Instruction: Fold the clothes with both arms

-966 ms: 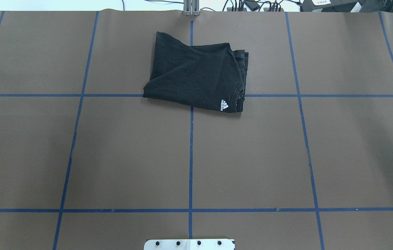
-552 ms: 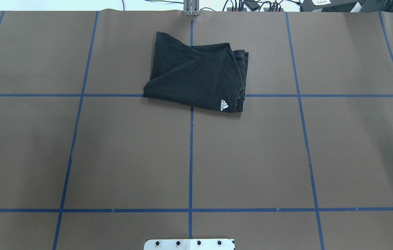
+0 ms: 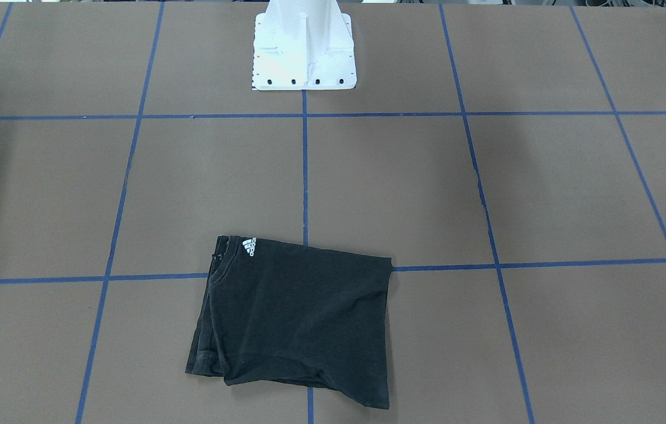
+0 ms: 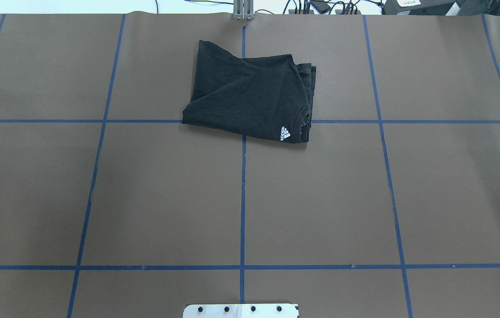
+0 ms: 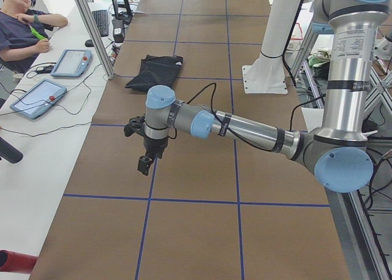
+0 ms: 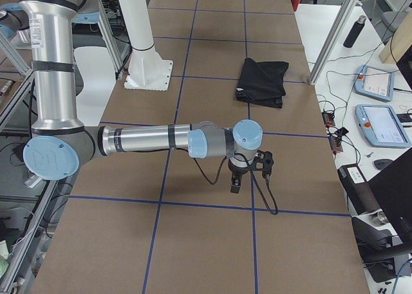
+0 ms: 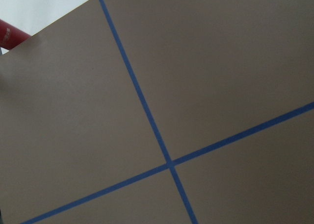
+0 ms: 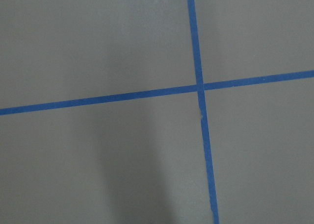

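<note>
The black T-shirt (image 4: 250, 90) lies folded into a compact rectangle at the far middle of the table, its white three-stripe logo (image 4: 285, 134) at the near right corner. It also shows in the front view (image 3: 297, 318) and both side views (image 5: 156, 71) (image 6: 262, 80). Its front graphic is hidden inside the fold. My left gripper (image 5: 145, 163) hangs over bare table far to the left of the shirt. My right gripper (image 6: 236, 181) hangs over bare table far to the right. Both show only in side views, and they are open. Neither holds cloth.
Brown paper with blue tape grid lines (image 4: 242, 198) covers the table. The white pedestal base (image 3: 303, 47) stands at the near middle edge. Tablets (image 5: 37, 96) and cables lie on a side table beyond the far edge, where a person (image 5: 24, 22) sits.
A black part of the right gripper at the overhead view's right edge one second ago has moved out of that view. The shirt has not moved.
</note>
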Controlling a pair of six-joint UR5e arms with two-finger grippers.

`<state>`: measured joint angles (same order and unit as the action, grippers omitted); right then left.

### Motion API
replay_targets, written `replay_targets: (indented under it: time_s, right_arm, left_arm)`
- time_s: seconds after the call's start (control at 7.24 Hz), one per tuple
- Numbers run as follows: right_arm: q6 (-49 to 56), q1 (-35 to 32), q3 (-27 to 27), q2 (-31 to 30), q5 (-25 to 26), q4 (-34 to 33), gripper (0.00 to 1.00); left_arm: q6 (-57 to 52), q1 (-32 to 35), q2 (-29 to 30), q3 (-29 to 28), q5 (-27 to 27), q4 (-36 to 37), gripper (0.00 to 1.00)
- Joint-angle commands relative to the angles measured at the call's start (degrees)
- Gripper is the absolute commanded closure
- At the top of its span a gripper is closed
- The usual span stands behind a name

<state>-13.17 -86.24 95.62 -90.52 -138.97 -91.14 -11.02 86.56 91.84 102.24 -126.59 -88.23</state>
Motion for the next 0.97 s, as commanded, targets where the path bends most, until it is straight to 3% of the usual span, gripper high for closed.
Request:
replay_targets:
  time_s: [0.0, 0.28, 0.83]
  right_arm:
    - [1.47, -1.03, 0.18, -2.02, -2.53, -0.36, 0.00]
    - [3.67, -1.12, -0.08, -3.16, -2.44, -0.18, 0.00]
    - [3.68, -1.12, 0.09, -3.69, -1.74, -0.09, 0.00]
  left_arm:
    - [-1.99, 2.56, -1.13, -3.97, -5.33, 1.49, 0.00]
    - [-2.08, 2.39, -1.13, -7.57, -5.34, -0.44, 0.00]
    - [-2.25, 2.48, -4.72, -7.77, -5.51, -1.15, 0.00]
